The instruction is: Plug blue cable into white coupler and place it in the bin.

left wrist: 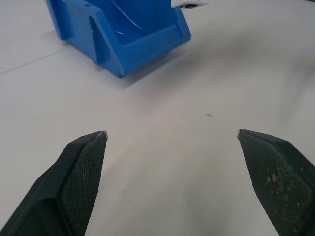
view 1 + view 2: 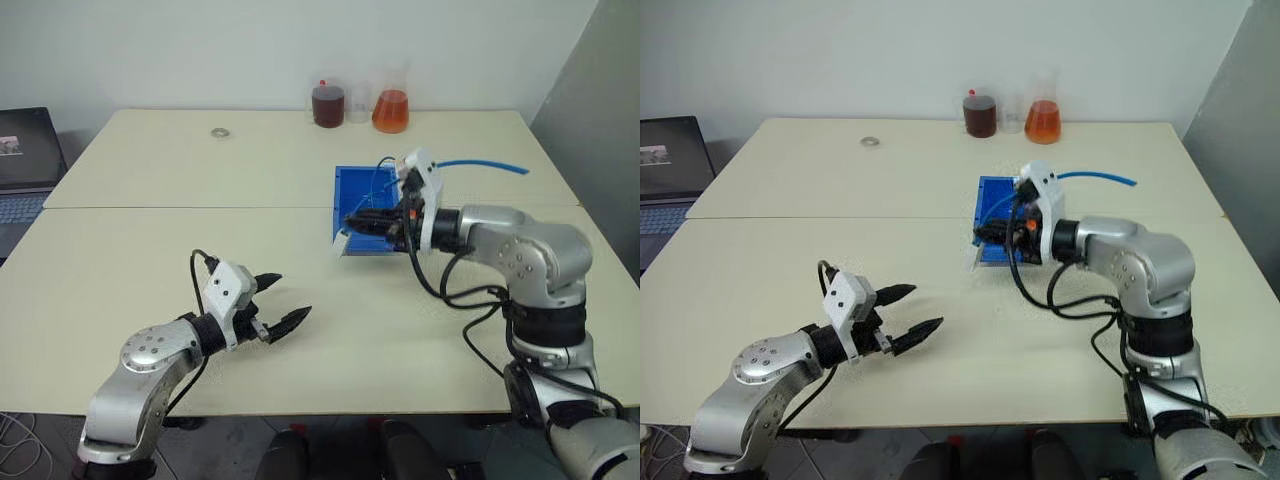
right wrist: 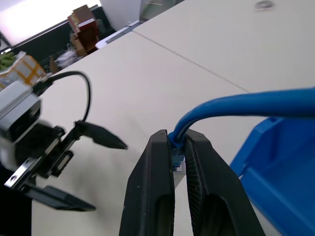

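So the right gripper (image 3: 178, 147) is pinched tight on the cable (image 3: 256, 103) right at its plug end, holding it up at the near end of the bin (image 2: 352, 190). The rest of the cord trails off toward the table's far right edge. There's something pale between the fingers, can't tell if that's the coupler or just the plug, so no idea if they're mated. Nothing's dropped in the bin yet. Left gripper (image 2: 277, 301) is spread wide and empty over bare table (image 2: 150, 230), well apart. Flasks (image 2: 358, 104) sit way back, plenty of room.
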Controlling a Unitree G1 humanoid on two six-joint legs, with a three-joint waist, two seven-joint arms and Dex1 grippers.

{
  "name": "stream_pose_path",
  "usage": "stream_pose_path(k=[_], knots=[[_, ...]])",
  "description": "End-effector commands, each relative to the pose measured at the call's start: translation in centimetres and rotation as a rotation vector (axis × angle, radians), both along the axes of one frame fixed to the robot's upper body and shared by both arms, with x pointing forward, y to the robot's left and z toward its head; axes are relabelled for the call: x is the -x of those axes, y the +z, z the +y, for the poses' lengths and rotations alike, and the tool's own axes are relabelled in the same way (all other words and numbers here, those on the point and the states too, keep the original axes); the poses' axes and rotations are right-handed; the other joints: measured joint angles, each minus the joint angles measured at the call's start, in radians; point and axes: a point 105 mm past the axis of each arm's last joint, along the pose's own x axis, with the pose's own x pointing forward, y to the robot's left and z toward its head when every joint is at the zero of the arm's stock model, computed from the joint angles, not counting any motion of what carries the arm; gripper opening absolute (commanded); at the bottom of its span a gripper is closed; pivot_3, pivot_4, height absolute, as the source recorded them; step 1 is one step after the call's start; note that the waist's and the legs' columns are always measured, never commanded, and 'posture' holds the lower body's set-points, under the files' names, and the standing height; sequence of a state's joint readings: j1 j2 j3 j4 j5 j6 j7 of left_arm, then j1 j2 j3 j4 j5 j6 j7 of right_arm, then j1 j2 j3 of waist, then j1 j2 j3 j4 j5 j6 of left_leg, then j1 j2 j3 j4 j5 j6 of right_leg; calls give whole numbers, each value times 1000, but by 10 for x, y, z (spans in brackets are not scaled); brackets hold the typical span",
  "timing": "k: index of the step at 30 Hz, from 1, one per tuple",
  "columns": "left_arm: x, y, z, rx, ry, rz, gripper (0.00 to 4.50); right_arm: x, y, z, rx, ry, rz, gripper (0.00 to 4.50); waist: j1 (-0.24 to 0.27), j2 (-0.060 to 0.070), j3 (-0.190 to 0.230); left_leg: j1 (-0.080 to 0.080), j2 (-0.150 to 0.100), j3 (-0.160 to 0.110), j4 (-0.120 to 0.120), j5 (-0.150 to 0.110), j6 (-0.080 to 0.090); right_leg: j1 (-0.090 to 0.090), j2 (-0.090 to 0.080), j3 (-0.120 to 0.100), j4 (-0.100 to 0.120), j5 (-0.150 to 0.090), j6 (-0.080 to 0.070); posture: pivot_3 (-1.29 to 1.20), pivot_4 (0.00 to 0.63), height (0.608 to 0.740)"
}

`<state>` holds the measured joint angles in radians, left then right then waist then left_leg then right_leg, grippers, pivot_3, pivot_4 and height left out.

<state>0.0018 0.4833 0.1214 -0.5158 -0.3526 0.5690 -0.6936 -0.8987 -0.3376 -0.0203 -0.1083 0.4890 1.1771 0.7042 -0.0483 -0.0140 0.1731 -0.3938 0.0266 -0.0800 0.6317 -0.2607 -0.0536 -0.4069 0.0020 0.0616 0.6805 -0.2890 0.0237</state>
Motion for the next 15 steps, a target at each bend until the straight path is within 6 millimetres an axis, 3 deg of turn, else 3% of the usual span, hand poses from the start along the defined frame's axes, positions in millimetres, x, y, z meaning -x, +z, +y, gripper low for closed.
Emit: stream_pose_path(k=[1,6,14,15], knots=[[-7,15,7,25,121,-67,4450,-35,17,-16,-16,-96,-58,92,0,0,0,0,0,0,0,0,0,0,2,0,0,0,0,0,150,740],[-6,7,3,19,106,-45,4450,-70,10,-22,12,-144,-52,92,-4,0,0,0,0,3,1,0,0,0,3,2,0,1,0,0,150,740],[-5,9,0,7,100,-62,4450,-94,-8,-20,66,-171,-47,92,-7,0,0,0,1,5,1,0,0,-1,3,3,-1,1,0,0,150,740],[-4,12,-2,7,98,-66,4482,-96,-9,-20,66,-176,-47,424,-7,0,0,0,1,5,1,0,0,-1,3,3,0,1,0,0,150,740]])
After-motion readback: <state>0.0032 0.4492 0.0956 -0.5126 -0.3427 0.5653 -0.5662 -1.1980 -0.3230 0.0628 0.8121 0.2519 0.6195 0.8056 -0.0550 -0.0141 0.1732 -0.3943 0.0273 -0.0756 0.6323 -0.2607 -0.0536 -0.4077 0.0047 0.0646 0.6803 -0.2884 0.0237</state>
